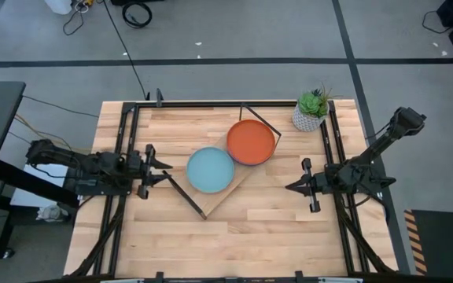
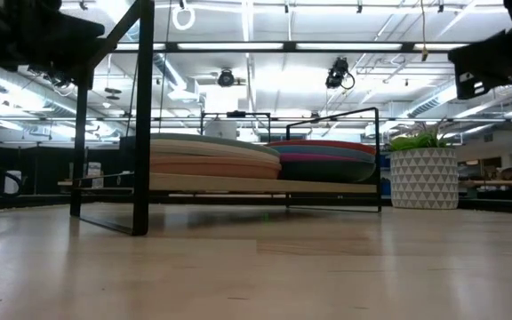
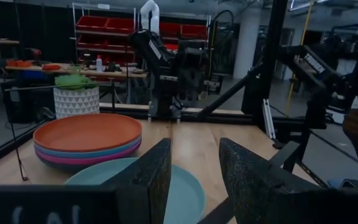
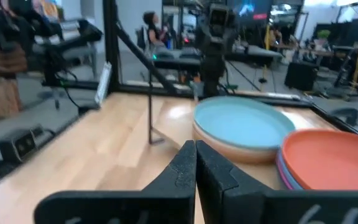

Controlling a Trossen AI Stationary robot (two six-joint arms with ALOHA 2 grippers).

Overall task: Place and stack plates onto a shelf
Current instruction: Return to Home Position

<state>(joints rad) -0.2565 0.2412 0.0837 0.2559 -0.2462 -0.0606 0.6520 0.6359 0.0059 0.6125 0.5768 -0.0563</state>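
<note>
- The left gripper (image 1: pixel 163 168) hangs with its fingers apart. Just ahead of them are a corner of the shelf's thin black rod frame (image 1: pixel 183 195) and the round matte light blue plate (image 1: pixel 211 170), which tops the nearer stack. If the arm swings sideways while pulling away, a spread finger could catch the rod and drag the whole shelf.
- The right gripper (image 1: pixel 289 187) has its fingers pressed together and holds nothing. It points at the light-wood shelf board (image 1: pixel 225 195) from the opposite side, a little apart from it. A retreat that dips or drifts forward could bump the board's edge and shake both stacks.
- The round matte orange plate (image 1: pixel 251 141) tops the second stack, farther from the left gripper and off to one side of the right one. Its rim meets the light blue plate's rim, so a nudge to either stack would likely pass to the other. The upper plates would probably be the first to slide.
- The small green plant in its white patterned pot (image 1: pixel 311 112) stands near the orange stack, beyond the right gripper. If the shelf were shoved that way, it could tip the pot.
</note>
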